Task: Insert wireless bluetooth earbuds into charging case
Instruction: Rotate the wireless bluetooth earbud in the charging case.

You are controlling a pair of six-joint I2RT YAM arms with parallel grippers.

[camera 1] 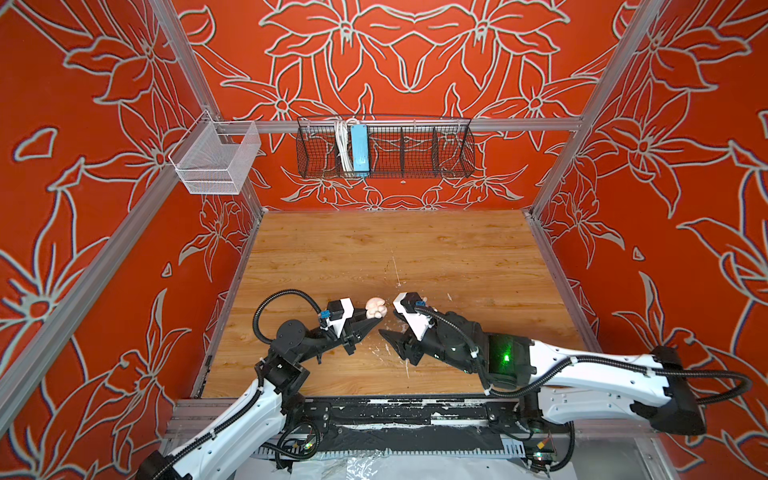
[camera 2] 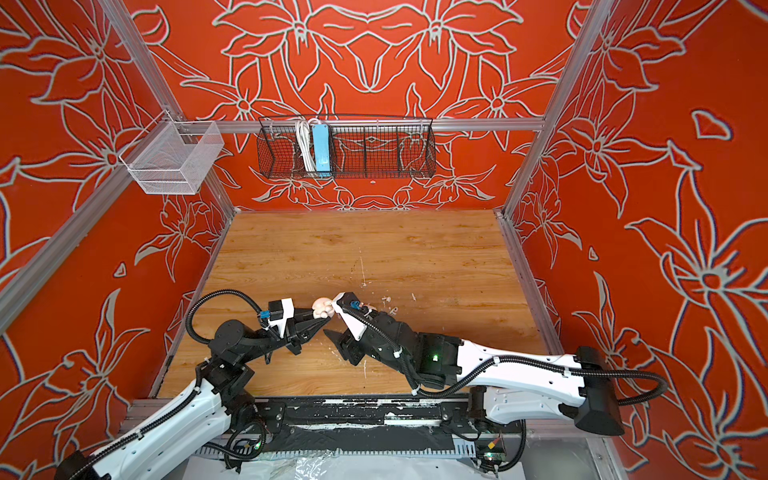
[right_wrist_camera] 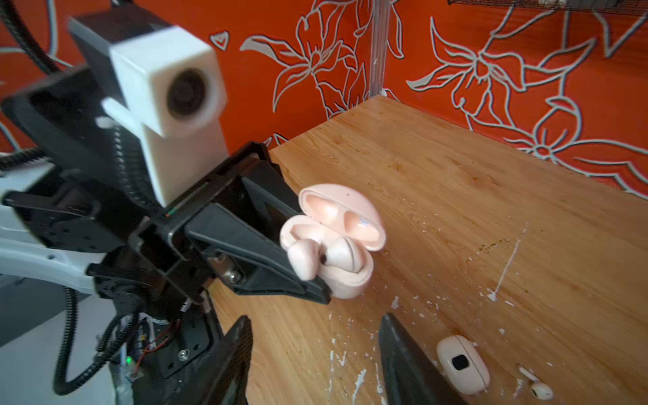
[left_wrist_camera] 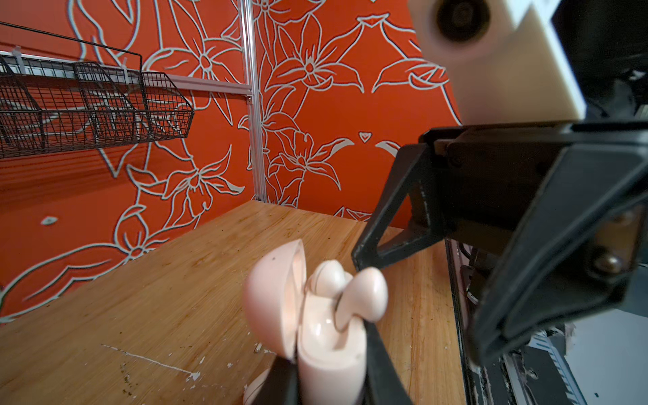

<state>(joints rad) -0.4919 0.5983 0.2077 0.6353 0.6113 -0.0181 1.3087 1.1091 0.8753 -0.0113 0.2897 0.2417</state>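
Note:
My left gripper (camera 1: 370, 316) is shut on a pale pink charging case (left_wrist_camera: 326, 350) and holds it above the wooden table with its lid (left_wrist_camera: 277, 298) open. Two pink earbuds sit in the case. One earbud (left_wrist_camera: 328, 280) is seated deeper, and the other earbud (left_wrist_camera: 364, 294) stands tilted and partly out of its socket. Both top views show the case (camera 1: 376, 308) (camera 2: 321, 307) between the two arms. My right gripper (right_wrist_camera: 315, 319) is open and empty, just in front of the case (right_wrist_camera: 333, 245) and not touching it.
A white case (right_wrist_camera: 463, 364), lid shut, lies on the table beside my right gripper's finger, with a loose white earbud (right_wrist_camera: 540, 389) next to it. White paint flecks mark the table (camera 1: 457, 257). A black wire basket (camera 1: 384, 147) and a white mesh basket (camera 1: 216, 160) hang on the walls.

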